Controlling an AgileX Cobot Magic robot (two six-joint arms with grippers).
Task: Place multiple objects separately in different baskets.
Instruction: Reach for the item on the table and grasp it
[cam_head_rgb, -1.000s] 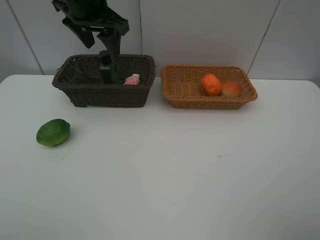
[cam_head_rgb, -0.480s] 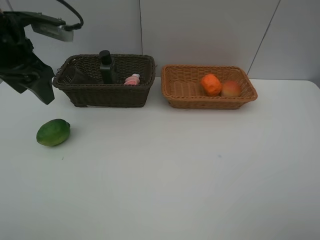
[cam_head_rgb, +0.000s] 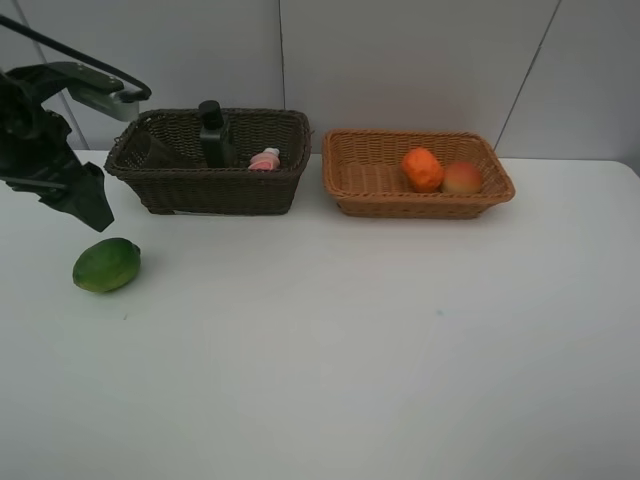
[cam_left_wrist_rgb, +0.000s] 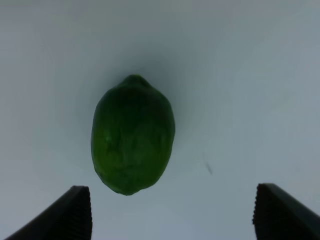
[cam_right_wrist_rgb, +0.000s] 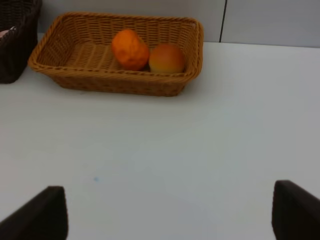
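Note:
A green round fruit (cam_head_rgb: 106, 265) lies on the white table at the left. My left gripper (cam_head_rgb: 88, 208) hangs just above and behind it, open and empty; in the left wrist view the fruit (cam_left_wrist_rgb: 132, 134) sits ahead of the spread fingertips (cam_left_wrist_rgb: 70, 212). The dark brown basket (cam_head_rgb: 280, 125) holds a dark green pump bottle (cam_head_rgb: 212, 134), a pink white-capped bottle (cam_head_rgb: 265, 159) and a dim mauve cup (cam_head_rgb: 165, 152). The light tan basket (cam_head_rgb: 498, 175) holds an orange (cam_head_rgb: 422, 169) and a peach (cam_head_rgb: 461, 178). My right gripper (cam_right_wrist_rgb: 170, 212) is open and empty, outside the exterior view.
The two baskets stand side by side at the table's back edge, against a grey panelled wall. The tan basket (cam_right_wrist_rgb: 197, 45) shows in the right wrist view, with a corner of the dark basket (cam_right_wrist_rgb: 17, 45) beside it.
My left arm has left the dark basket, swung to the far left and come down over the green fruit. The pump bottle stays in the dark basket.

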